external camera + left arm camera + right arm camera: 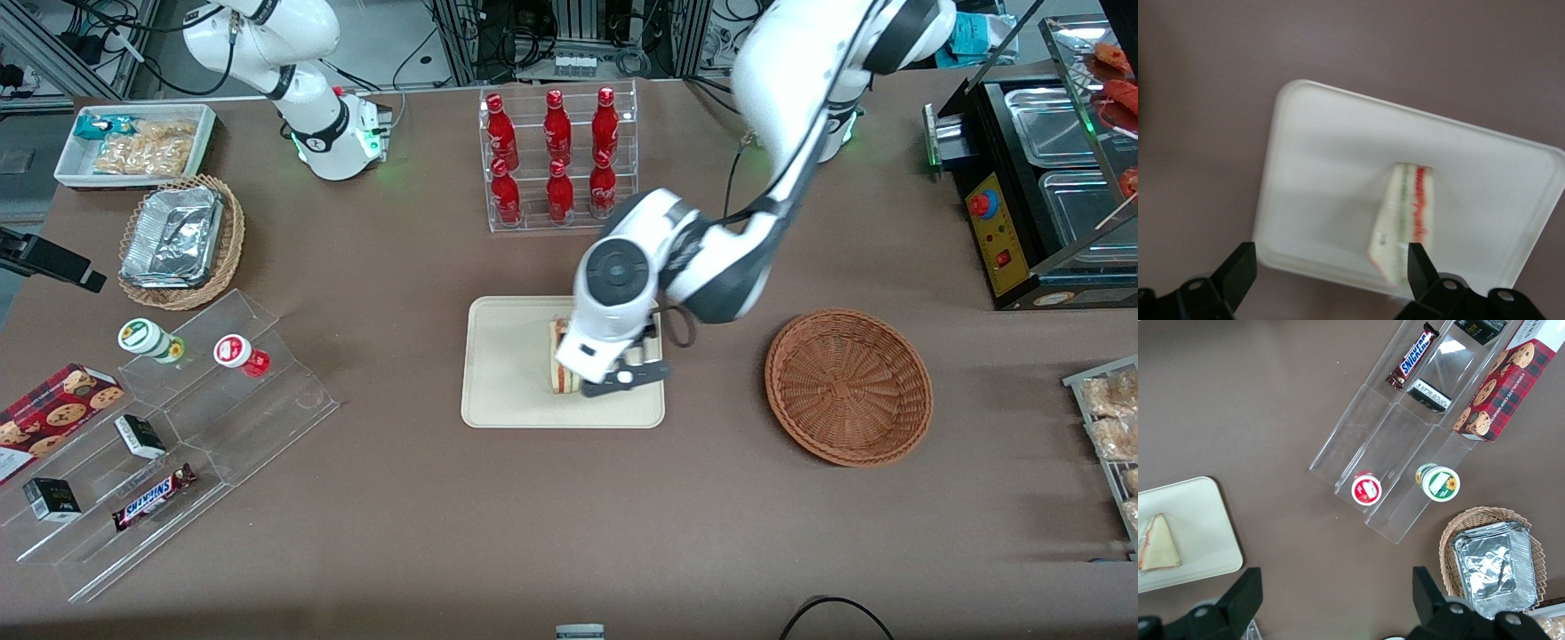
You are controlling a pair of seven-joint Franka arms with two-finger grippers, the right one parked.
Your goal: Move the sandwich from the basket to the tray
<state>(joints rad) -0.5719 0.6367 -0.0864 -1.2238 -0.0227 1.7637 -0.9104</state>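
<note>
The sandwich [561,360] [1405,213] [1158,543], a pale wedge with red and green layers, rests on the cream tray [507,373] [1325,153] [1201,520], apart from any finger. My left gripper [1329,260] hovers over the tray's end nearer the basket, open wide with nothing between its fingers. In the front view the wrist [613,338] covers part of the sandwich. The reddish-brown wicker basket [849,387] stands empty beside the tray, toward the working arm's end of the table.
A clear rack of red bottles [558,160] stands farther from the front camera than the tray. Toward the parked arm's end are a stepped acrylic stand with snacks [178,427], a tan wicker basket with foil trays [182,240] and a white bin [133,142]. A black appliance [1040,187] sits at the working arm's end.
</note>
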